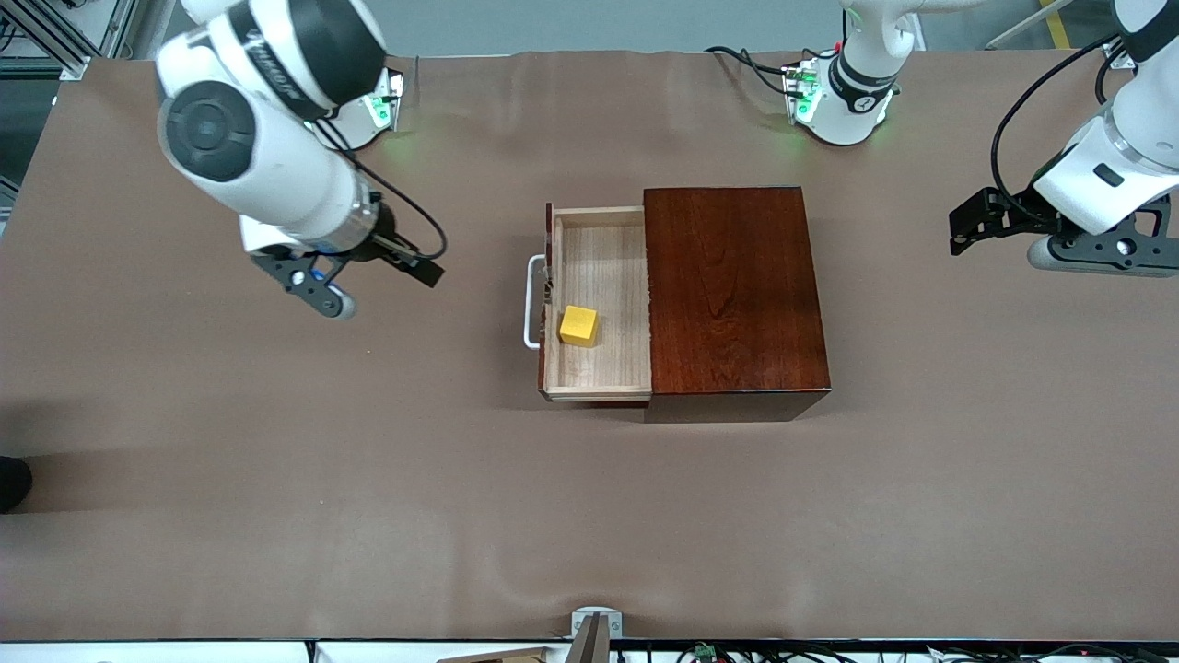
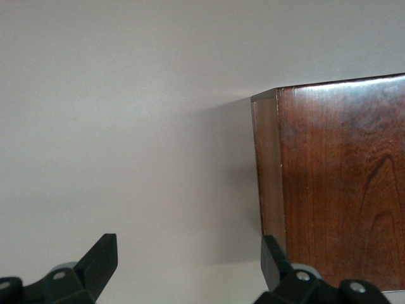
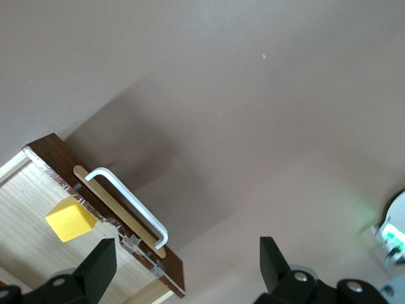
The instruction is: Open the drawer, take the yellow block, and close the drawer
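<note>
One block: small bright yellow cube [image 1: 578, 325] lies in the pulled-out pale-wood drawer [image 1: 599, 368], near its white U-shaped handle [image 1: 531, 302].
Right claw [image 1: 364, 287]: spread, empty, over table [image 1: 276, 460] off the handle.
Left claw [image 1: 999, 235]: spread, waiting beside mahogany box [image 1: 732, 285].
Risk: claw may clip the drawer front.
Writing: none readable.

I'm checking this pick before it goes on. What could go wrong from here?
1. The small yellow cube sits close to the front of the pulled-out pale-wood drawer, so a finger of the open right gripper may strike that wall or the white U-shaped handle.
2. A bump could slide the drawer back into the glossy mahogany box.
</note>
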You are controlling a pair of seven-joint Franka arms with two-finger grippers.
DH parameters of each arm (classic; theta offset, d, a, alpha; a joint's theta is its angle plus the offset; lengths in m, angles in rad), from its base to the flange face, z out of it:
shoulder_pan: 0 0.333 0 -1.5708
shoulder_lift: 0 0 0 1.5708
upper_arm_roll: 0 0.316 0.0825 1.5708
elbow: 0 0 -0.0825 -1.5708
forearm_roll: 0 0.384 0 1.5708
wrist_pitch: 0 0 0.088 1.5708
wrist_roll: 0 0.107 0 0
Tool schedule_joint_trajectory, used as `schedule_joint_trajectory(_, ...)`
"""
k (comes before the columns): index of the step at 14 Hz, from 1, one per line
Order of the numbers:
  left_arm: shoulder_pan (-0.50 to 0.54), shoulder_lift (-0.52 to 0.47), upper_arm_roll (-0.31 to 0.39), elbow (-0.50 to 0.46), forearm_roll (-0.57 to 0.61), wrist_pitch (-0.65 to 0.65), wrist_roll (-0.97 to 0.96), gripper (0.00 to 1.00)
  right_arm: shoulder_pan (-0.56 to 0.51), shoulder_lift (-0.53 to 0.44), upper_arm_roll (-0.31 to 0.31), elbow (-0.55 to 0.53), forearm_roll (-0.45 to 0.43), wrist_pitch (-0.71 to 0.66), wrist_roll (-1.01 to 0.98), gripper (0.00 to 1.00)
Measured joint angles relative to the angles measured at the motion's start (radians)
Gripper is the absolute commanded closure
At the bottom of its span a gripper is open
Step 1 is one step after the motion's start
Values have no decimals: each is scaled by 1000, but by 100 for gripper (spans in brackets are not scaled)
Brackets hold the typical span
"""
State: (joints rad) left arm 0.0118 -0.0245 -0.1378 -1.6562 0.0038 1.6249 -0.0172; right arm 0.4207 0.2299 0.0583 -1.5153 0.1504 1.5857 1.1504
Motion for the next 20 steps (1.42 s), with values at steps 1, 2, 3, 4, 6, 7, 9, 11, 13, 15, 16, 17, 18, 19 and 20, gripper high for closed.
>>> schedule_joint_trajectory(1, 0, 0, 0, -1, 0, 0, 0, 0, 23, 11, 0, 1, 0, 10, 72, 0)
schedule_joint_trajectory(2, 0, 1, 1, -2, 0, 0, 0, 0, 45, 25, 0, 3, 0, 19, 141, 0)
schedule_joint_trajectory(3, 0, 2, 3, -2, 0, 0, 0, 0, 66, 38, 1, 7, 0, 31, 197, 0)
schedule_joint_trajectory(4, 0, 2, 4, -2, 0, 0, 0, 0, 86, 51, 1, 10, 0, 52, 245, 0)
schedule_joint_trajectory(6, 0, 5, 6, 3, 0, 1, -1, 0, 128, 72, 0, 14, 0, 105, 372, 0)
schedule_joint_trajectory(7, 0, 6, 8, 6, 0, 1, -4, 0, 145, 81, 0, 15, 0, 136, 449, 0)
schedule_joint_trajectory(9, 1, 6, 25, 6, 0, 1, -16, 0, 161, 97, 0, 15, 0, 181, 576, 0)
schedule_joint_trajectory(11, 2, 6, 48, 7, 0, 1, -16, 0, 162, 113, -1, 16, 0, 221, 679, 0)
schedule_joint_trajectory(13, 3, 6, 53, 8, 0, -1, -17, 0, 166, 136, 0, 17, 1, 289, 785, 0)
schedule_joint_trajectory(15, 2, 6, 51, 9, 0, -4, -18, 0, 184, 171, 0, 33, 1, 336, 876, 0)
schedule_joint_trajectory(16, 2, 6, 51, 10, 0, -5, -18, 0, 193, 194, 0, 49, 1, 344, 923, 0)
schedule_joint_trajectory(17, 2, 6, 50, 10, 0, -6, -19, 0, 199, 218, 0, 67, 1, 347, 962, 0)
schedule_joint_trajectory(18, 2, 6, 50, 11, 0, -7, -19, 0, 202, 241, -1, 84, 1, 349, 992, 0)
schedule_joint_trajectory(19, 2, 6, 50, 11, 0, -7, -19, 0, 203, 264, -1, 99, 1, 358, 1018, 0)
schedule_joint_trajectory(20, 2, 6, 50, 11, 0, -8, -20, 0, 205, 285, -1, 111, 1, 374, 1044, 0)
